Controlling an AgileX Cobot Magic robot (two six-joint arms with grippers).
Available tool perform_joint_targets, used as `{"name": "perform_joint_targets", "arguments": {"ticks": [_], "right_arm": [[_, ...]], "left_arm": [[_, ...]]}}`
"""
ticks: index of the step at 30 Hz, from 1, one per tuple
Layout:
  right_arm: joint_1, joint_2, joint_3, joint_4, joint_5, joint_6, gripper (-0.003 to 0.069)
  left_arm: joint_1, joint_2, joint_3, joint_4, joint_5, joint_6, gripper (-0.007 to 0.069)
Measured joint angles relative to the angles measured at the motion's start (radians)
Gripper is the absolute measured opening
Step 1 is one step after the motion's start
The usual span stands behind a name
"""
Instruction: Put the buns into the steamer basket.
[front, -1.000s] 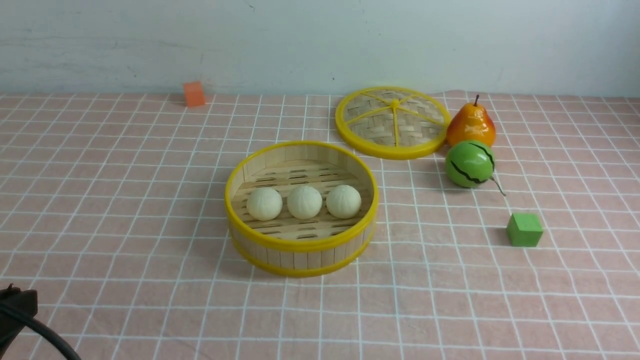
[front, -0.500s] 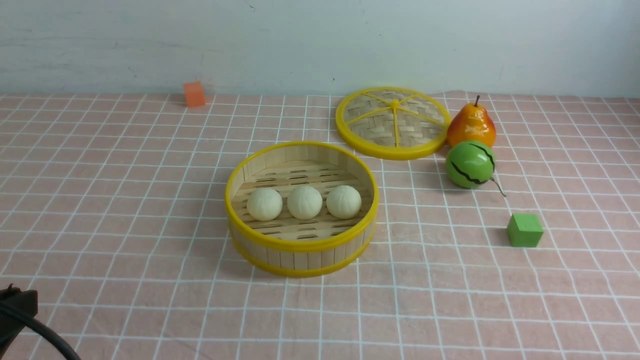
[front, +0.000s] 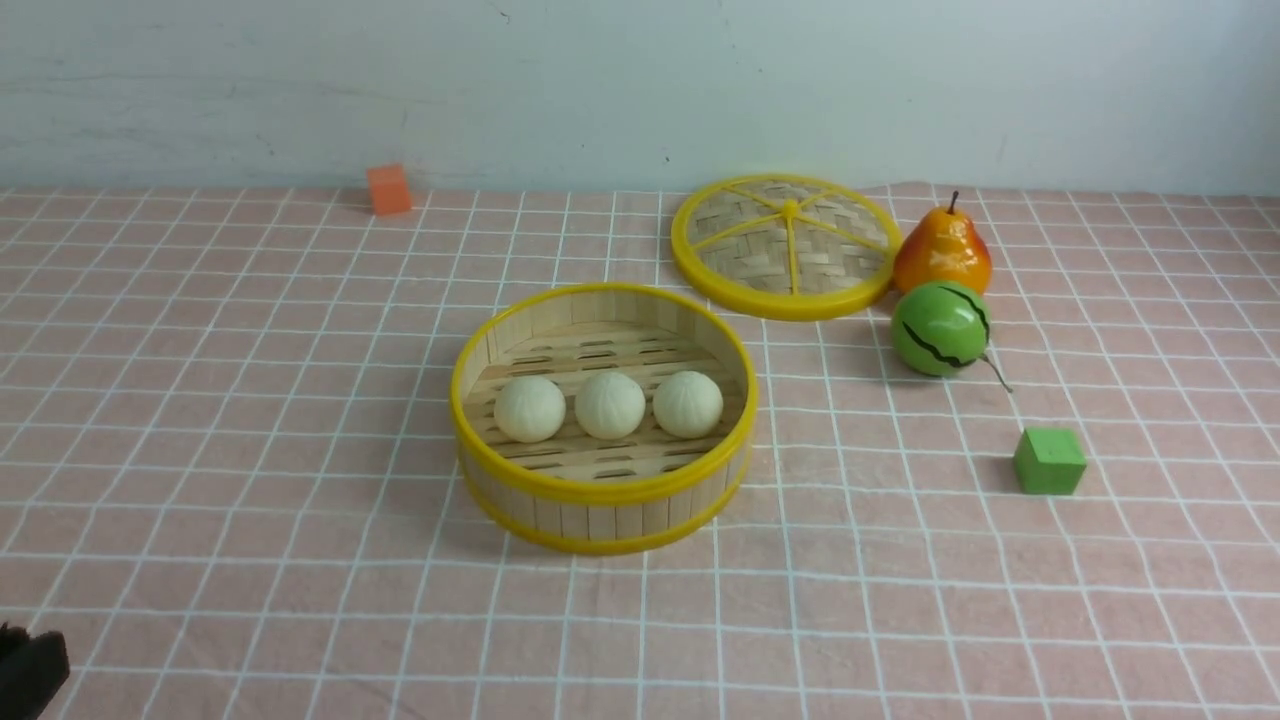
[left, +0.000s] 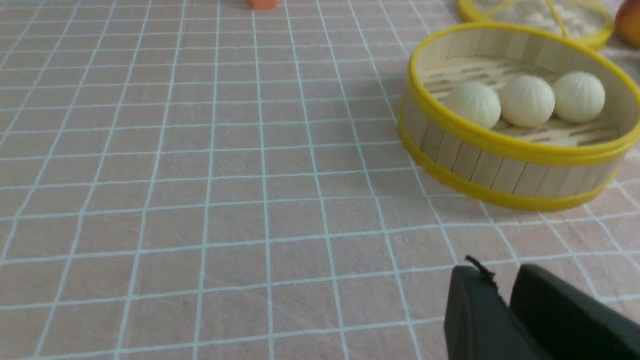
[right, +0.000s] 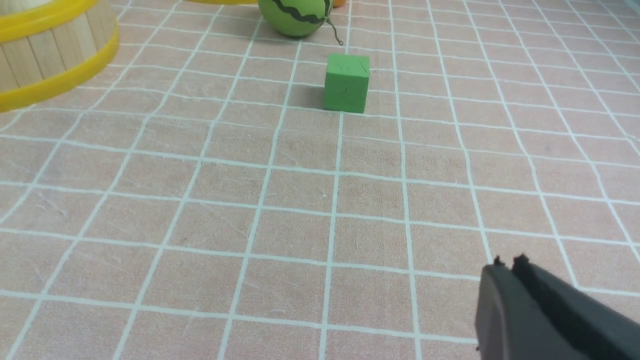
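Pink checked cloth (front: 250, 420) covers the whole work surface, with a pale wall behind it. On that cloth, near the middle, stands the steamer basket (front: 603, 487), upright and uncovered. All three buns (front: 609, 404) lie inside it in a row on the slotted floor, each close beside or touching its neighbour, and no bun is seen anywhere on the cloth. Judged from this, the placing is complete and nothing of the stated task appears left; fitting the lid is not asked for. The woven lid (front: 786, 245) lies flat behind and to the right of the basket, apart from it. Just beside the lid stands a pear (front: 941, 250), with a green striped ball (front: 940, 327) just in front of the pear. A green block (front: 1048, 460) sits further forward on the right, and an orange block (front: 388, 188) rests near the wall on the left. The left gripper (left: 502, 295) is well up over bare cloth, well apart from the basket, jaws narrow with a slim gap and holding nothing. The right gripper (right: 507, 272) is likewise clear of everything, jaws pressed together and empty. Against the earlier front view, the objects are unmoved; only the dark arm part at the lower left corner has drawn back, leaving a smaller piece in sight.
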Motion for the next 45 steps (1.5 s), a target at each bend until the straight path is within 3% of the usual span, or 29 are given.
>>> {"name": "perform_joint_targets", "arguments": {"ticks": [5, 9, 10, 14, 21, 45], "right_arm": [[0.0, 0.0, 0.0, 0.001, 0.0, 0.0, 0.0019], [0.0, 0.0, 0.0, 0.001, 0.001, 0.0, 0.0022], [0.0, 0.0, 0.0, 0.001, 0.001, 0.0, 0.0022], [0.0, 0.0, 0.0, 0.001, 0.001, 0.0, 0.0028], [0.0, 0.0, 0.0, 0.001, 0.001, 0.0, 0.0031], [0.0, 0.0, 0.0, 0.002, 0.001, 0.0, 0.0067]], "left_arm": [[0.151, -0.229, 0.208, -0.087, -0.16, 0.051, 0.0094], [0.201, -0.251, 0.237, -0.104, -0.095, 0.086, 0.0043], [0.214, -0.251, 0.242, -0.131, -0.036, 0.091, 0.0001], [0.223, -0.252, 0.246, -0.172, 0.063, 0.146, -0.0013], [0.223, -0.252, 0.246, -0.225, 0.065, 0.263, -0.0013], [0.223, -0.252, 0.246, -0.232, 0.065, 0.271, -0.0013]]}}
